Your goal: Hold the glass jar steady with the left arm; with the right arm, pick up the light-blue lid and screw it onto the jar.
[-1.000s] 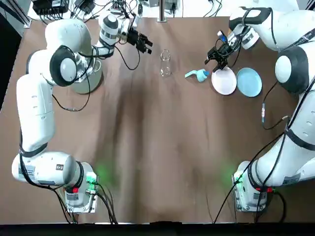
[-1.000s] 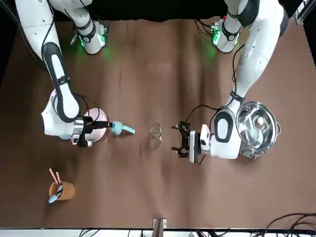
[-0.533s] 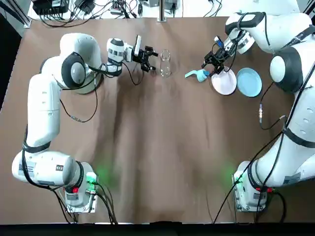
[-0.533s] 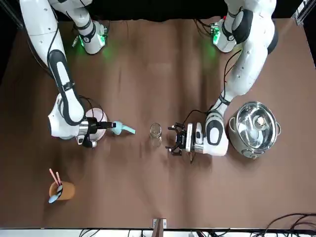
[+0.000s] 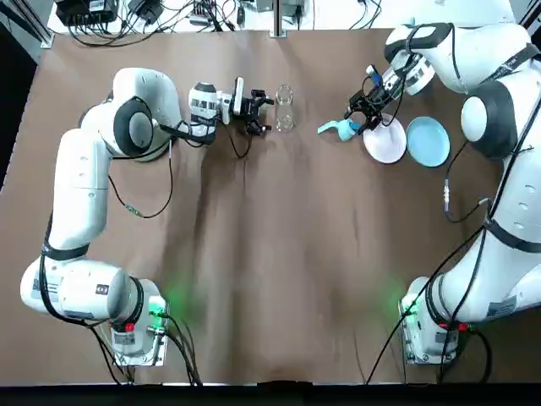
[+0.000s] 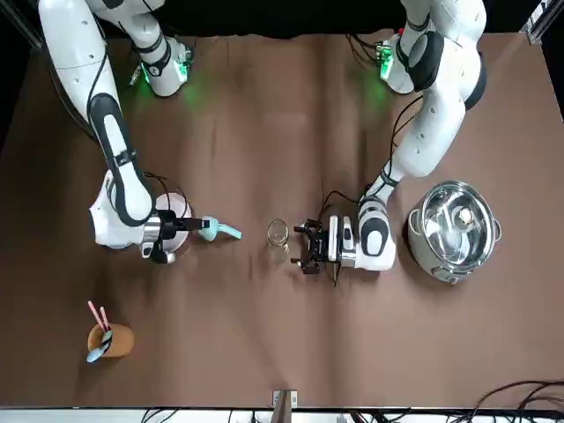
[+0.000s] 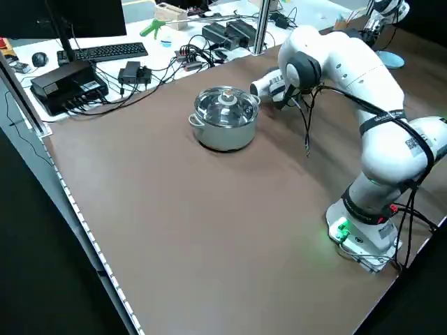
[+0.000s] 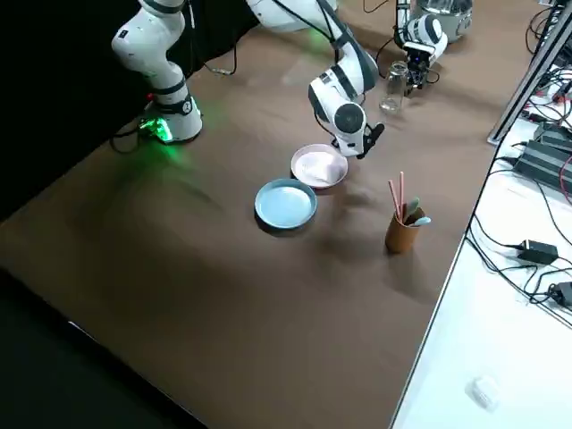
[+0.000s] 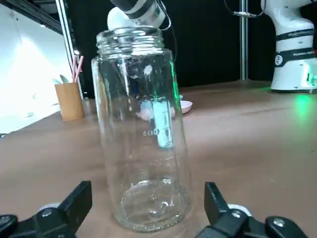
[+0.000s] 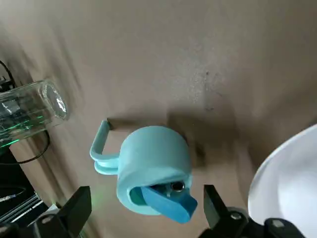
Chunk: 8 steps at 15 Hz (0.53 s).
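Note:
The clear glass jar (image 5: 285,108) (image 6: 278,233) stands upright and uncapped at the table's far middle. My left gripper (image 5: 265,116) (image 6: 306,250) lies low beside it, open. In the left wrist view the jar (image 9: 141,129) fills the gap just past the spread fingers (image 9: 74,204). The light-blue lid (image 5: 339,128) (image 6: 216,230), with a loop handle, lies on the table to the jar's right. My right gripper (image 5: 360,113) hovers close over the lid (image 10: 153,168), open, its fingers (image 10: 78,201) on either side without touching it.
A pink-white plate (image 5: 385,140) and a blue plate (image 5: 428,140) lie right of the lid. A steel pot with a lid (image 6: 455,231) sits behind my left arm. A cup with straws (image 6: 109,337) stands near the far edge.
My left gripper swung right and down to the jar, ending with its open fingers right at the jar's side. My right gripper shifted slightly closer over the lid.

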Motion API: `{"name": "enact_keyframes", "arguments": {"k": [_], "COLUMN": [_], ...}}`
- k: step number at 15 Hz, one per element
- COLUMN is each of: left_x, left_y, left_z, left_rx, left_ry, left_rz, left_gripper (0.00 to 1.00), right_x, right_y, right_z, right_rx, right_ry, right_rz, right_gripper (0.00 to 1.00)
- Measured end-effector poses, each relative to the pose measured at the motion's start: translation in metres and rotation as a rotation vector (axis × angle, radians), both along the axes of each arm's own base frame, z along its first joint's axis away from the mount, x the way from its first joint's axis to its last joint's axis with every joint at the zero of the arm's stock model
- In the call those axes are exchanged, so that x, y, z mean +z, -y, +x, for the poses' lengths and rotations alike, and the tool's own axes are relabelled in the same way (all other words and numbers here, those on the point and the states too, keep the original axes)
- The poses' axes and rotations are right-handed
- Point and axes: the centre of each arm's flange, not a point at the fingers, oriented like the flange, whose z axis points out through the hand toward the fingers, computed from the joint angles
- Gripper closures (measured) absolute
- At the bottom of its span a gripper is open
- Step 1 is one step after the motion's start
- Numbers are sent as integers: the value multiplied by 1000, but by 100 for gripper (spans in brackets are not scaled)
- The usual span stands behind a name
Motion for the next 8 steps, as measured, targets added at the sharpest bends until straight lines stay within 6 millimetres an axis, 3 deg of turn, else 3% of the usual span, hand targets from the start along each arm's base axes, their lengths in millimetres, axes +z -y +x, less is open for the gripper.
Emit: {"name": "enact_keyframes", "arguments": {"k": [8], "left_x": [0], "left_y": [15], "left_z": [-6], "left_rx": [28], "left_ry": [-22], "left_rz": [-35], "left_gripper": [0], "right_x": [-9], "right_y": [-3], "right_z": [0], "right_rx": [-8], "right_ry": [2], "right_rz": [-9], "right_gripper": [0]}}
